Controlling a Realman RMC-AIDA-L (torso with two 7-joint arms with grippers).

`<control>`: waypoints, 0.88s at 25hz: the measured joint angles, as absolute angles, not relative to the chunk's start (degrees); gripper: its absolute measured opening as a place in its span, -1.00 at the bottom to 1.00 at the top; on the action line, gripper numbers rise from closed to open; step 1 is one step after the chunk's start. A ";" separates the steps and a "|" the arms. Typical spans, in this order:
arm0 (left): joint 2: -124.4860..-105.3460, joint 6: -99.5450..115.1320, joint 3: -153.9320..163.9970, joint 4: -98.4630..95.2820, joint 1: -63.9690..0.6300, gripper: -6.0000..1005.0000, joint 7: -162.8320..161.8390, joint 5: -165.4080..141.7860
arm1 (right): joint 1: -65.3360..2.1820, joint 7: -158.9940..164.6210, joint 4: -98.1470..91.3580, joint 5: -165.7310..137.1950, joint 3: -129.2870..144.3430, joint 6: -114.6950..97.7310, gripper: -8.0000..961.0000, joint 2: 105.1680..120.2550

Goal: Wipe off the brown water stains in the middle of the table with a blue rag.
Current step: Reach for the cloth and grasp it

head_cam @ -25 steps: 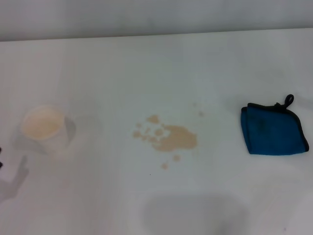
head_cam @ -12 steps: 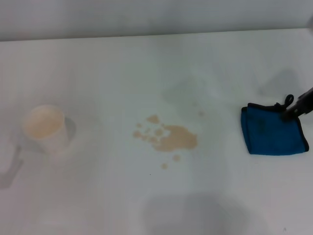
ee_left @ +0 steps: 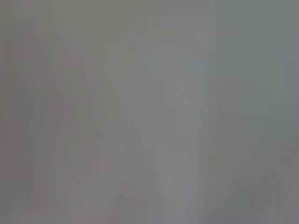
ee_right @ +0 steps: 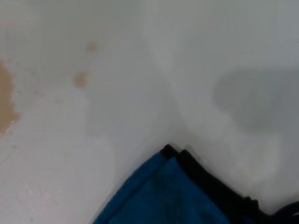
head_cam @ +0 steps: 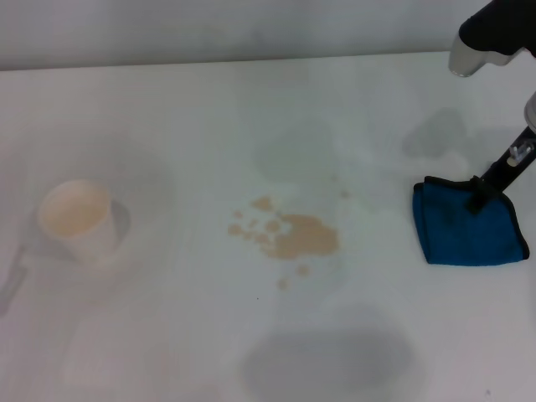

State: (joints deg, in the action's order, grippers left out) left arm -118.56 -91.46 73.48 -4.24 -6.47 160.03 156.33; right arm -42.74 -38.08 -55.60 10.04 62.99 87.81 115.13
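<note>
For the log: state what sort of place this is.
Probably a bare test bench, not a home: a plain white table, one paper cup, brown water stains, a blue rag under the right claw.

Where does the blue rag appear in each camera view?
Head view: the blue rag lies at the right, under the right gripper.
Left wrist view: not in it.
Right wrist view: bottom middle.
Shared landmark: the brown water stains.

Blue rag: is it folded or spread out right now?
Folded. The blue rag lies as a compact doubled wedge on the table, layered black-edged corners showing in the right wrist view; the right hand is at its far edge.
</note>
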 joint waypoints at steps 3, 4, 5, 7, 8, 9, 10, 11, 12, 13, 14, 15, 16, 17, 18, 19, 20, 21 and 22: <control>-118.56 -91.23 73.47 -4.42 -6.67 0.76 160.62 156.99 | -44.29 -36.91 -52.55 8.40 63.04 86.55 0.52 114.90; -118.56 -91.19 73.47 -4.58 -6.72 0.76 160.65 157.18 | -44.29 -36.91 -52.55 8.40 63.04 86.55 0.52 114.90; -118.56 -91.19 73.47 -4.78 -6.76 0.76 160.67 157.37 | -44.60 -36.73 -51.73 7.95 63.04 86.12 0.51 114.88; -118.56 -91.23 73.47 -5.15 -6.89 0.76 160.70 157.59 | -44.85 -36.65 -50.77 7.34 63.03 85.19 0.49 114.93; -118.56 -91.22 73.47 -5.33 -7.01 0.76 160.73 157.64 | -44.86 -36.62 -50.43 7.18 62.96 84.49 0.48 114.99; -118.56 -91.18 73.47 -5.45 -7.15 0.76 160.75 157.66 | -44.89 -36.54 -49.93 7.18 62.88 83.87 0.47 115.00; -118.56 -91.06 73.44 -5.58 -7.30 0.76 160.79 157.69 | -44.96 -36.45 -49.29 7.18 62.78 83.33 0.45 114.99; -118.56 -90.98 73.42 -5.62 -7.41 0.76 160.83 157.70 | -45.18 -36.30 -48.25 7.18 62.70 82.47 0.44 114.91; -118.56 -90.92 73.39 -5.62 -7.61 0.76 160.87 157.73 | -45.47 -36.16 -47.08 7.13 62.67 81.63 0.42 114.82; -118.56 -90.90 73.39 -5.62 -7.74 0.76 160.88 157.73 | -45.72 -36.03 -46.07 6.95 62.65 80.84 0.41 114.75; -118.56 -90.88 73.39 -5.65 -7.97 0.76 160.88 157.74 | -45.88 -35.96 -45.28 6.74 62.63 80.13 0.40 114.73; -118.56 -90.87 73.38 -5.73 -8.08 0.76 160.88 157.74 | -46.00 -35.92 -44.62 6.58 62.62 79.59 0.38 114.72; -118.57 -90.86 73.38 -5.93 -8.18 0.76 160.89 157.74 | -46.12 -35.91 -43.98 6.44 62.60 79.11 0.37 114.72; -118.59 -90.86 73.38 -6.13 -8.25 0.76 160.90 157.75 | -46.23 -35.91 -43.44 6.43 62.55 78.70 0.35 114.70; -118.61 -90.86 73.39 -6.26 -8.29 0.76 160.91 157.76 | -46.33 -35.90 -42.91 6.43 62.53 78.34 0.34 114.68; -118.63 -90.82 73.38 -6.37 -8.38 0.76 160.94 157.76 | -46.39 -35.90 -42.61 6.45 62.51 78.12 0.33 114.65; -118.62 -90.72 73.38 -6.37 -8.53 0.76 160.97 157.76 | -46.44 -35.90 -42.45 6.45 62.50 78.05 0.31 114.64; -118.60 -90.49 73.38 -6.38 -8.68 0.76 160.97 157.77 | -46.47 -35.89 -42.35 6.47 62.49 77.95 0.30 114.67; -118.59 -90.29 73.38 -6.39 -8.79 0.76 160.97 157.77 | -46.47 -35.89 -42.32 6.56 62.48 77.89 0.28 114.71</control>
State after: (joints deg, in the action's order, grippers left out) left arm -118.59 -90.29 73.38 -6.39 -8.79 160.97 157.77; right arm -46.47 -35.89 -42.32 6.56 62.48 77.89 114.71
